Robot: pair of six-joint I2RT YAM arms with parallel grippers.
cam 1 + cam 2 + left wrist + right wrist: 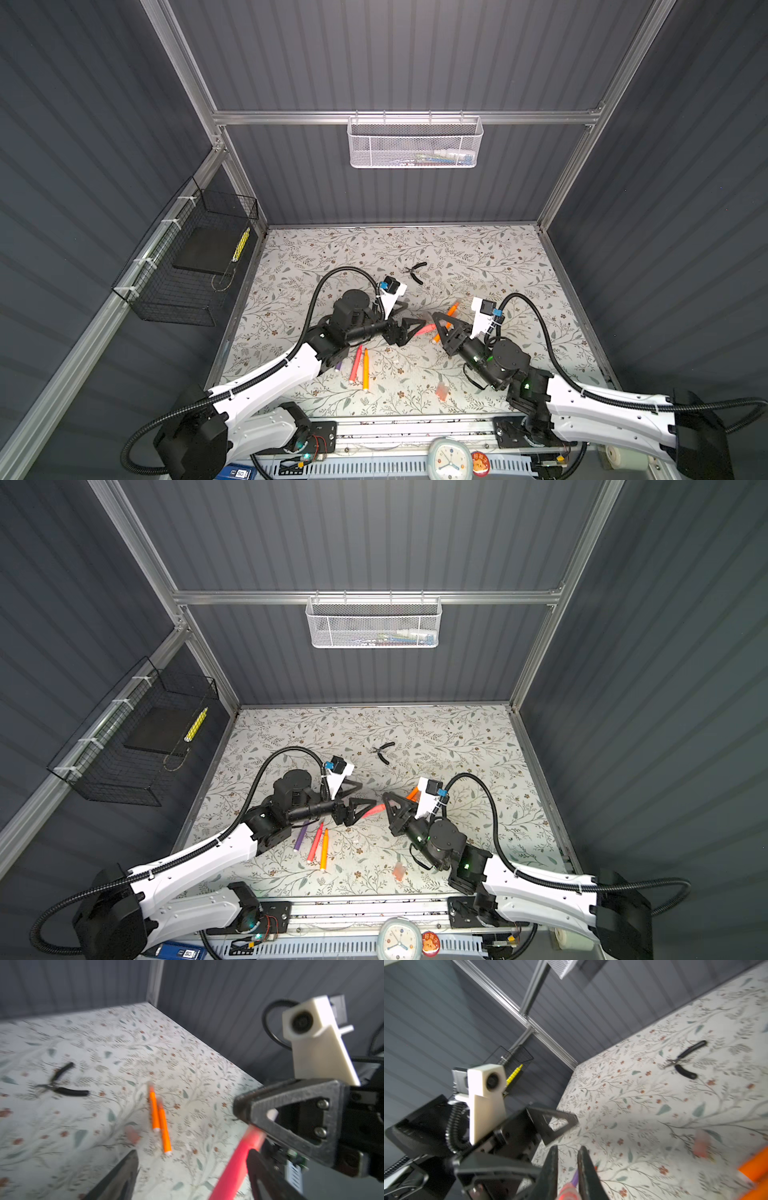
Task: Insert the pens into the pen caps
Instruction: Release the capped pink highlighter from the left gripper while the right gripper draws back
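The right tool (436,323) pinches a pink pen (424,331) that lies sideways in mid frame, its free end pointing left toward the wide-spread left tool (415,314)

Top views overhead; wrist views low, close, both w/ pliers (68,1091).

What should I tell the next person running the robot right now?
Left gripper: open, close to the pink pen.
Right gripper: shut on that pen.
Lying: two orange pens by the right gripper; purple pen, second pink pen, third orange pen by the left arm; caps near the front.
Done: the two orange pens by the right gripper look capped; held one unclear.
Left: cap the rest.
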